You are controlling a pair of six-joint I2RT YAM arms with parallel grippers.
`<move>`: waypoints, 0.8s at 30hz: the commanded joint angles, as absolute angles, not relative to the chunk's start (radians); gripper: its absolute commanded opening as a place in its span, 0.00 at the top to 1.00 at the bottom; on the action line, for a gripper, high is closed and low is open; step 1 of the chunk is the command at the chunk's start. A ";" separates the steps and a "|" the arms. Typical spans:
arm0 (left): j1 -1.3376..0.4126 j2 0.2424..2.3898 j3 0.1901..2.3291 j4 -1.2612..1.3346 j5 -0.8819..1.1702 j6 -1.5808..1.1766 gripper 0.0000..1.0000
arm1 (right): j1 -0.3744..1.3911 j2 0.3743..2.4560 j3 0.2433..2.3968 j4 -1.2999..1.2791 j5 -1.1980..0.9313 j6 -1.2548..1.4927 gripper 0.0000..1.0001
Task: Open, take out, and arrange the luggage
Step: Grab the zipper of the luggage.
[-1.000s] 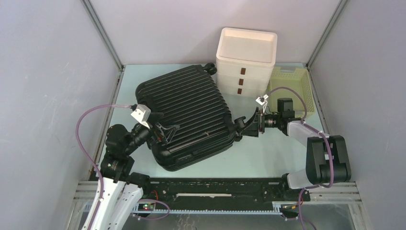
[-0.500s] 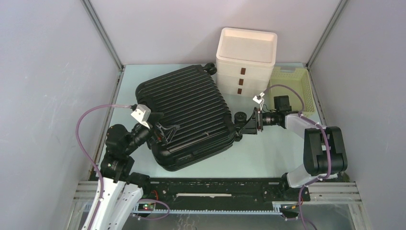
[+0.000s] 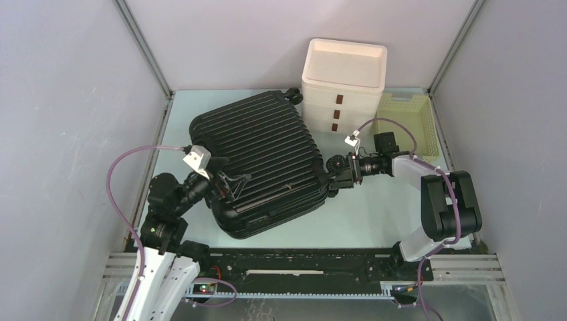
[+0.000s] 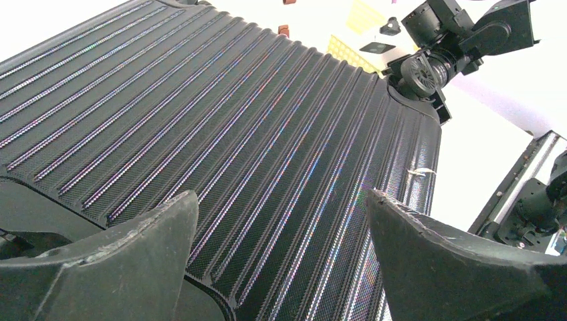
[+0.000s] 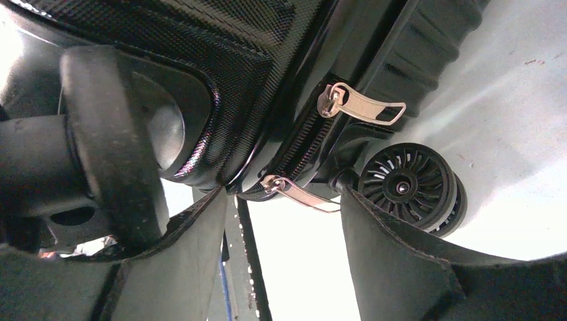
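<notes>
Pale green tabletop (image 3: 374,214), shut in by grey walls (image 3: 80,100), carries the luggage (image 3: 261,160) left of centre. It lies flat and closed, ribbed black shell upward, turned askew so that one wheeled corner points toward the far wall. At its right-hand corner my right gripper (image 5: 284,194) comes in low from the side, its fingers (image 5: 394,254) apart and clamped on nothing. Between their tips, in my right wrist view, hangs the lower zip pull (image 5: 299,193), a thin metal tab at the end of the zip line (image 5: 297,144); I cannot tell whether either finger touches it. A second zip pull (image 5: 364,107) sits further up the same seam, clear of my fingers. Just beside one fingertip is a black caster wheel (image 5: 408,187) of the case. Over the near left corner of the case my left gripper (image 4: 281,197) hangs with its jaws spread wide, the ribs running between the two fingers; it grips nothing, and whether the tips rest on the shell I cannot tell. Behind the luggage, against the far wall, stands a white three-drawer box (image 3: 344,80), just beside the case's far corner. To the right of that box lies a pale yellow slatted basket (image 3: 409,120), just behind my right wrist
</notes>
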State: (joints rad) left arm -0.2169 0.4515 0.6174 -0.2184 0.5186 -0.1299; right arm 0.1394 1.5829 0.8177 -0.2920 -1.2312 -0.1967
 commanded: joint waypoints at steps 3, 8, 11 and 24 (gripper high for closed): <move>-0.221 0.466 0.598 -0.190 0.527 -0.104 0.00 | 0.162 1.618 0.886 -0.354 -1.214 -0.241 0.28; -0.221 0.475 0.600 -0.190 0.529 -0.104 0.00 | 0.186 1.642 0.924 -0.456 -1.265 -0.343 0.33; -0.221 0.475 0.600 -0.190 0.528 -0.104 0.00 | 0.202 1.646 0.937 -0.501 -1.281 -0.388 0.37; -0.221 0.468 0.598 -0.190 0.531 -0.105 0.00 | 0.189 1.673 0.966 -0.597 -1.272 -0.431 0.59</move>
